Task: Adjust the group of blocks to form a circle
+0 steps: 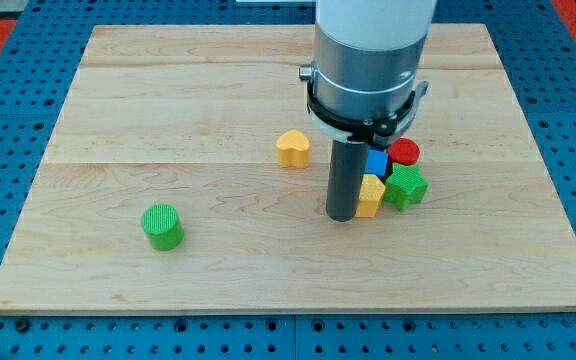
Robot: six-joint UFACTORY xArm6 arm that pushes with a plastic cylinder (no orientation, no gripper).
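My tip [343,214] rests on the board just left of a tight cluster of blocks. The cluster holds a yellow block [371,194] touching the rod's right side, a blue block [376,163] above it and partly hidden by the rod, a red cylinder [404,152] at the upper right, and a green star-like block [406,187] at the right. A yellow heart-shaped block [292,148] lies apart, up and left of my tip. A green cylinder [162,225] stands alone far to the view's left and lower down.
The wooden board [168,90] lies on a blue pegboard table [8,330]. The arm's wide grey body [368,60] hangs over the board's upper middle and hides what lies behind it.
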